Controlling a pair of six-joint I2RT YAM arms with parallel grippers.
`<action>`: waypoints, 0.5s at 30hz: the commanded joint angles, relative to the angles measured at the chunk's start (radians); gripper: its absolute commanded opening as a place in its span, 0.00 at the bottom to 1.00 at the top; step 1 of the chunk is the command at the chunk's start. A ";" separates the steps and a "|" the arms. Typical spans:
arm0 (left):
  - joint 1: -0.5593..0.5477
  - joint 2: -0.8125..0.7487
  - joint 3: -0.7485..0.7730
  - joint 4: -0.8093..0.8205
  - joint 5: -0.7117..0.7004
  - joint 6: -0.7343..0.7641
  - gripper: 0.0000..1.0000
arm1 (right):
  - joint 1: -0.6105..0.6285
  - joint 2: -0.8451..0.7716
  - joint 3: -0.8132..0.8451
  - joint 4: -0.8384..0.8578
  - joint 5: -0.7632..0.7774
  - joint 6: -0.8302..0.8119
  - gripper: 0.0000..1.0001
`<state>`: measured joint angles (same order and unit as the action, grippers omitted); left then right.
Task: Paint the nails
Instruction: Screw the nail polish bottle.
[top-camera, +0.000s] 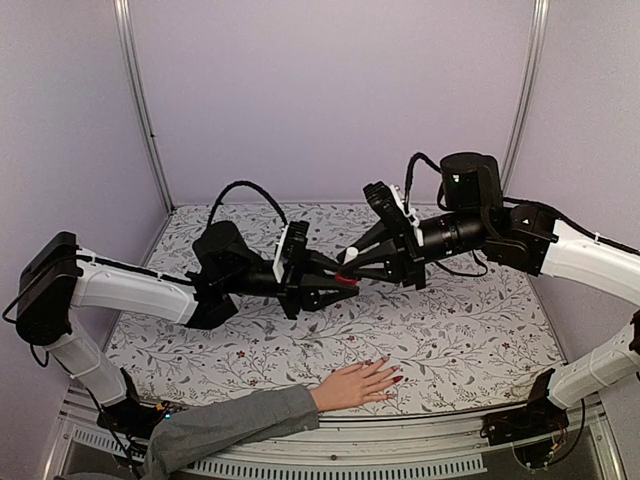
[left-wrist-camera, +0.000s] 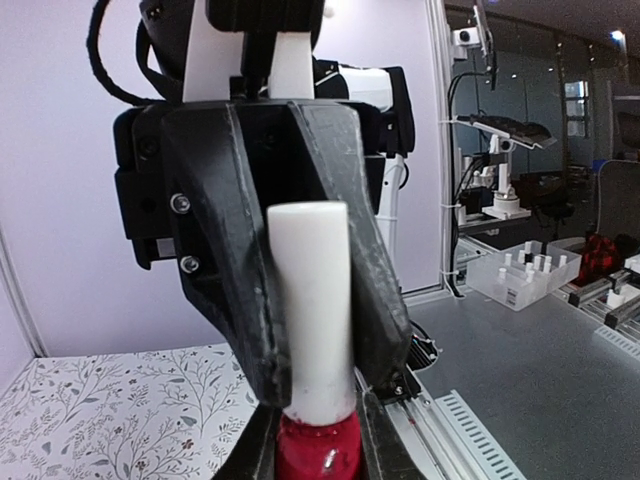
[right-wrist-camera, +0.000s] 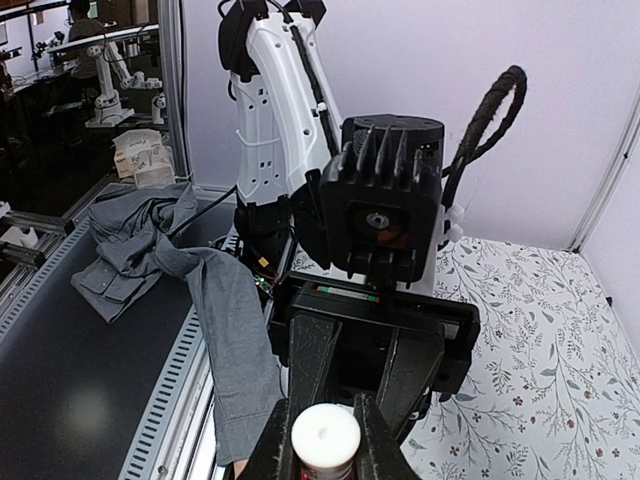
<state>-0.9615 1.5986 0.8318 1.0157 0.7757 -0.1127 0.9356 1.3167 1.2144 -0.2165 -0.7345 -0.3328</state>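
You've got the bottle up in mid-air over the table, both arms meeting on it. L tool is closed tight on the red body. R tool comes in from the opposite side, closed down on the white cap, fingers flanking it on both sides in the L wrist view. Cap looks seated on the bottle, so not opened yet, I'd say.

The nails are on the hand lying flat at the near table edge, fingers pointing R, well below and apart from the bottle.

Risks from here:
- Twist the cap w/ a weak hold and the bottle may spin or slip in L tool; glass is smooth.
- Pull off-axis and the bottle could tip, spilling polish on the table.
- Whatever comes out w/ the cap could drip on the way down to the hand.
- Nails are tiny; a small miss smears skin.

Count: 2 arms, 2 tools, 1 bottle, 1 cap, 1 hand w/ 1 grey sleeve. Nails: a few red tips show in the top view, too small to count for sure.
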 joint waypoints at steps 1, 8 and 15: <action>0.012 -0.016 0.017 0.037 -0.113 0.006 0.00 | 0.007 0.021 0.031 -0.003 0.026 0.031 0.00; 0.005 -0.038 0.027 -0.009 -0.309 0.057 0.00 | 0.015 0.051 0.036 0.007 0.140 0.071 0.00; -0.031 -0.027 0.055 -0.042 -0.519 0.111 0.00 | 0.021 0.085 0.040 0.028 0.249 0.122 0.00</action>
<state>-0.9665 1.5799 0.8314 0.9833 0.4694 -0.0406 0.9245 1.3449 1.2518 -0.1856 -0.5274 -0.2661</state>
